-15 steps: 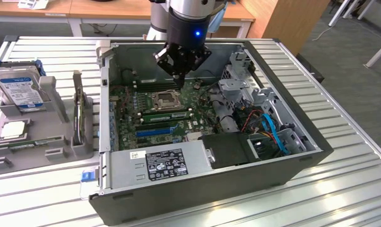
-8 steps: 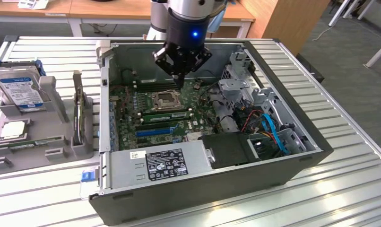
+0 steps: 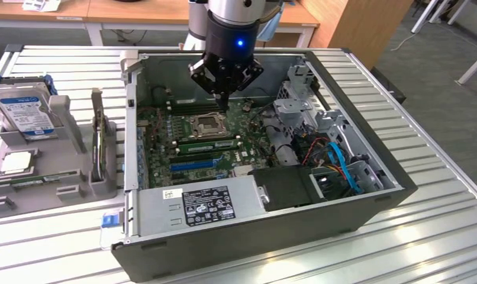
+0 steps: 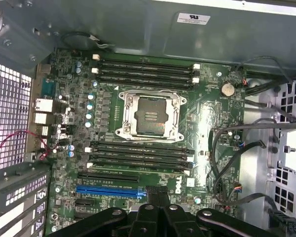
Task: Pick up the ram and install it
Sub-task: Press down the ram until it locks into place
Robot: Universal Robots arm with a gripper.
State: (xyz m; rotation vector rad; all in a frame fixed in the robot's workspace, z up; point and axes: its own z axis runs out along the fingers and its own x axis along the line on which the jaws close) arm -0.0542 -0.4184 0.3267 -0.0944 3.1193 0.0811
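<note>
Silver-and-black arm (image 3: 234,23) with a blue light, ending in a black tool (image 3: 225,89).

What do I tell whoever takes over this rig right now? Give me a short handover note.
Claw: shut, nothing visibly held, hanging inside the open computer case above the motherboard, near the processor socket.
Ram: what looks like the green stick lies in the grey holder at the exterior view's left, outside the case.
Memory slots: the wrist view shows dark rows beside the socket; whether any holds a stick is unclear.
Done: no sign yet of a pick-up.
Left: pick up the ram and seat it in a slot.
</note>
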